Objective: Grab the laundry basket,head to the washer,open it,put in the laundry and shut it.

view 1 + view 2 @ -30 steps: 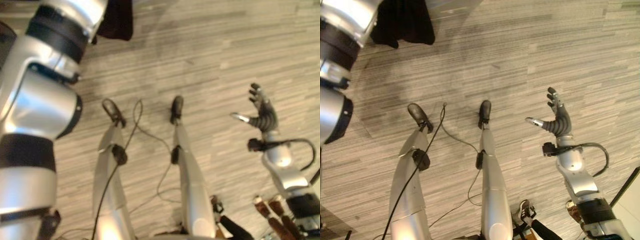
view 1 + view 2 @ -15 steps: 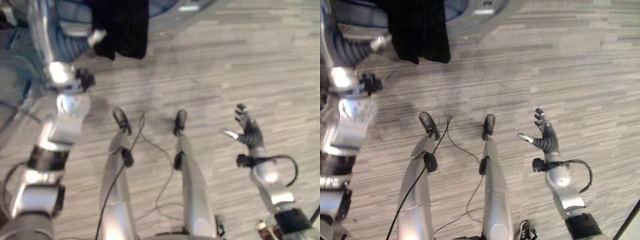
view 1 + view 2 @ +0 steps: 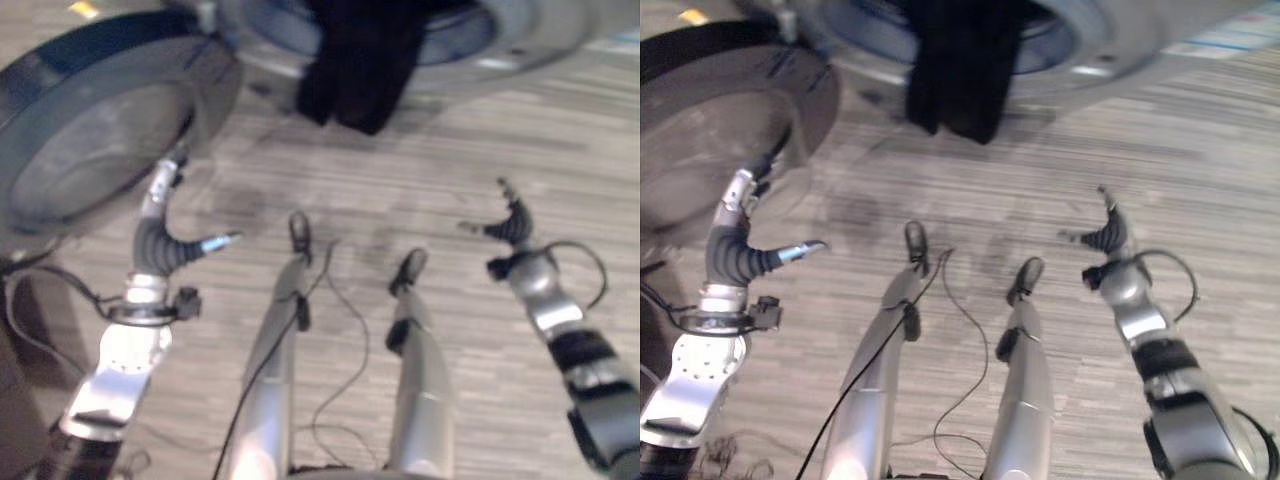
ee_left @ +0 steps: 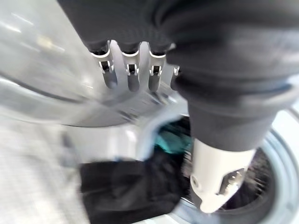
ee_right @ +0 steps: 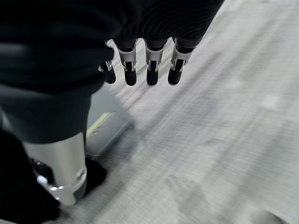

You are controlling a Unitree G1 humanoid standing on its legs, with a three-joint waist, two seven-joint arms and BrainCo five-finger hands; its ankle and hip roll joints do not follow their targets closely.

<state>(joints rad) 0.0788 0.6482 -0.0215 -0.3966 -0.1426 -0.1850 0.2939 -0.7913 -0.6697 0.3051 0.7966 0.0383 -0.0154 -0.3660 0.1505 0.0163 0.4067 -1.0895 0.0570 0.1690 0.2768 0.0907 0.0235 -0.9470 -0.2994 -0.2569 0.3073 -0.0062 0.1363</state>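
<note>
Head stereo pair looking steeply down; two wrist cameras looking along the hands.

Left and right eye views set side by side on the head, facing the wood-grain floor (image 3: 560,130) from well above, sharing the washer opening (image 3: 1040,40), its open door (image 3: 100,130), the dark garment (image 3: 360,60) hanging from the rim, and both hands. Left wrist view from very close behind the left hand (image 4: 128,74), facing the washer drum (image 4: 261,186) and garment. Right wrist view close behind the right hand (image 5: 149,70), facing the floor.

Dim, motion-blurred, soft indoor light
</note>
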